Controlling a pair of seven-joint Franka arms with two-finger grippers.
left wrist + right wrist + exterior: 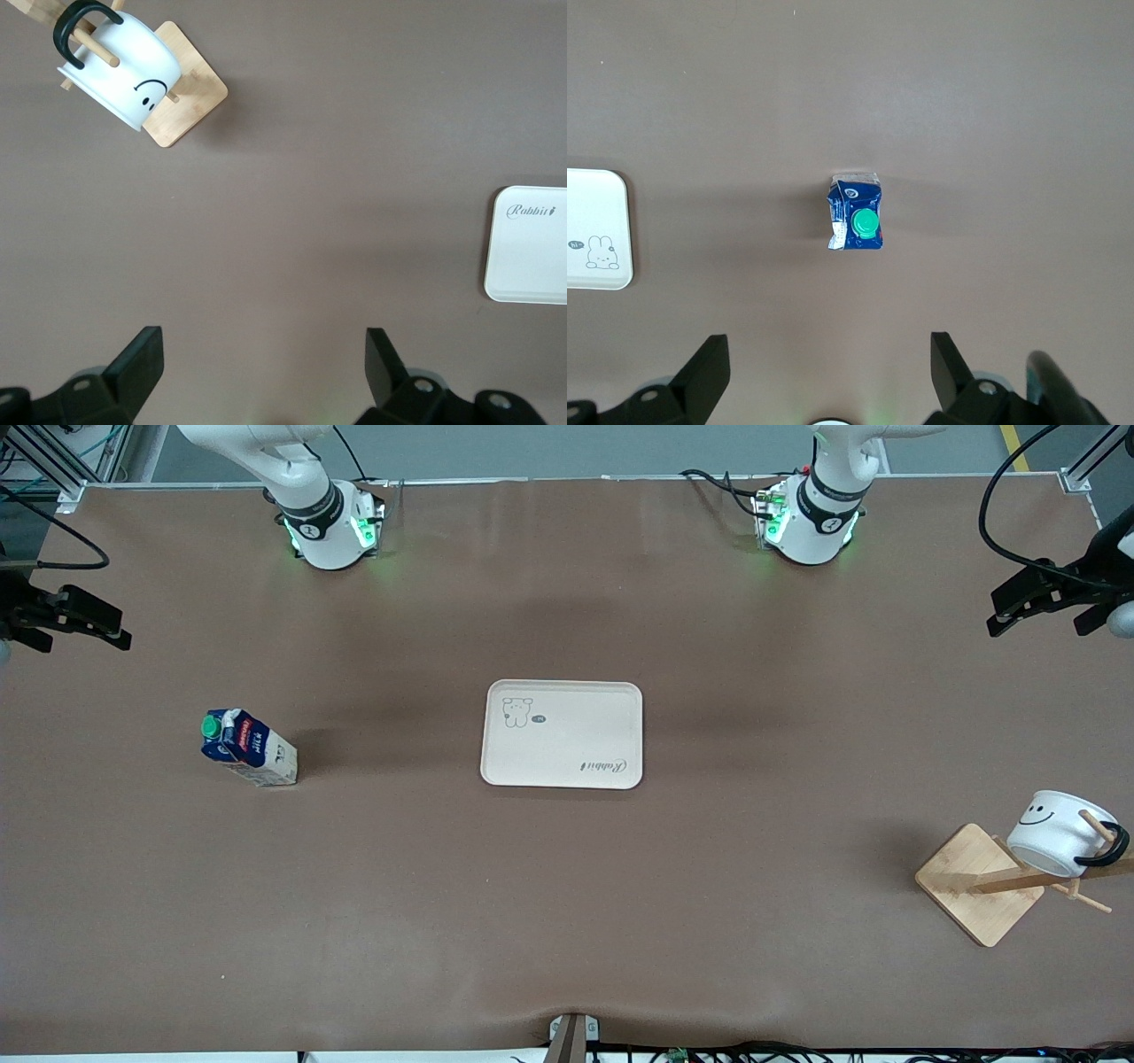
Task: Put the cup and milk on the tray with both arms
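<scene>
The milk (248,748), a blue and white carton with a green cap, stands upright on the table toward the right arm's end; it also shows in the right wrist view (857,226). The cream tray (563,735) lies empty at mid-table. The white smiley cup (1059,833) hangs by its black handle on a wooden rack peg toward the left arm's end, also seen in the left wrist view (120,71). My right gripper (111,629) is open and empty, high over bare table near the milk. My left gripper (997,613) is open and empty, high over bare table near the rack.
The rack's square wooden base (979,881) stands near the table edge at the left arm's end. The tray's edge shows in both wrist views (532,243) (598,230). Brown table surface (567,886) stretches between the things.
</scene>
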